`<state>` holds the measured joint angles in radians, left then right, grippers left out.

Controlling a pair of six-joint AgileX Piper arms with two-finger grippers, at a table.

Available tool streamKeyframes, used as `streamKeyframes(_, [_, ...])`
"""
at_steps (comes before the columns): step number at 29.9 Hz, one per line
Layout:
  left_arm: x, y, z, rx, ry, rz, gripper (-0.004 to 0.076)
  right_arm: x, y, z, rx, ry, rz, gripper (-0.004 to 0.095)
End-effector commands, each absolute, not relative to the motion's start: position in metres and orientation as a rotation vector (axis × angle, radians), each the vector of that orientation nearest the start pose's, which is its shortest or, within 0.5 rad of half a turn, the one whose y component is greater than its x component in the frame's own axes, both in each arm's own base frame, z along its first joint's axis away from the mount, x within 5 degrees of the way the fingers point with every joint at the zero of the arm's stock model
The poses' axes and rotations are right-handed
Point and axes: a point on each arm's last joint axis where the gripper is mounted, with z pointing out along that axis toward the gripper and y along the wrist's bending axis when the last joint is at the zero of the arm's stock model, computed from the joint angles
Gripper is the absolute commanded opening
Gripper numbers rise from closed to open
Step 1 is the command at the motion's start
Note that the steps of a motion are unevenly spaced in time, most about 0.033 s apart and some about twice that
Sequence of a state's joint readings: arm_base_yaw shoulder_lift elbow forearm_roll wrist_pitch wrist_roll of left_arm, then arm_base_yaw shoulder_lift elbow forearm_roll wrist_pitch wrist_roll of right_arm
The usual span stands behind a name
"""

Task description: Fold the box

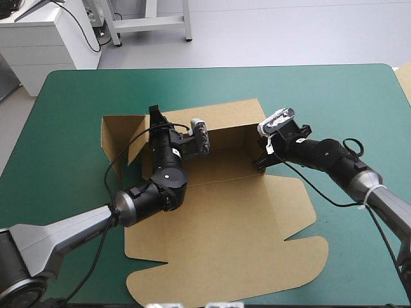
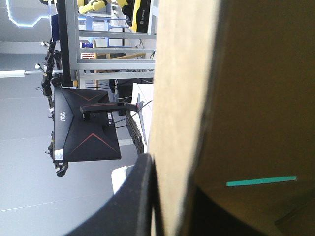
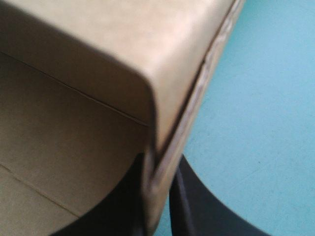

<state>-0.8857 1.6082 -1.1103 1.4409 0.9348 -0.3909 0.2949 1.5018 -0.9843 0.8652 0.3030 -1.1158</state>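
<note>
At tabletop [image 1: 77,96] centre: box [image 1: 225,218], walls up, lid flat | my left pincer [image 2: 172,196] pinches the front edge of its raised back panel, right pincer [image 3: 160,196] its right wall | step: squaring walls | next: I'd tuck flaps, evenly.

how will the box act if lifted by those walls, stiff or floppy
Likely stiff within panels: the box walls stand straight. It probably hinges at creases, as the lid lies flat beside raised walls. Seems light and thin: the left gripper and right gripper pinch single walls.
</note>
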Motion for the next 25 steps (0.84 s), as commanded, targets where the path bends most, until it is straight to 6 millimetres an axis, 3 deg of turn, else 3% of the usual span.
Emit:
streamKeyframes(1, [0.263,-0.22,0.306,1.249,1.593,0.877,0.0129,0.305,0.117,0.291,-0.749,2.001,0.265,-0.0019])
streamKeyframes(6, [0.253,-0.228,0.314,1.254,1.546,0.868,0.042,0.305,0.117,0.291,-0.718,2.01,0.276,-0.0019])
streamKeyframes(9, [0.24,-0.237,0.323,1.267,1.475,0.851,0.0505,0.306,0.116,0.292,-0.704,2.009,0.274,-0.0019])
streamKeyframes(19, [0.166,-0.261,0.361,1.291,1.293,0.713,0.0517,0.307,0.115,0.293,-0.653,2.01,0.273,-0.0019])
streamKeyframes(25, [0.134,-0.272,0.376,1.308,1.215,0.635,0.0463,0.307,0.114,0.293,-0.647,2.01,0.274,-0.0019])
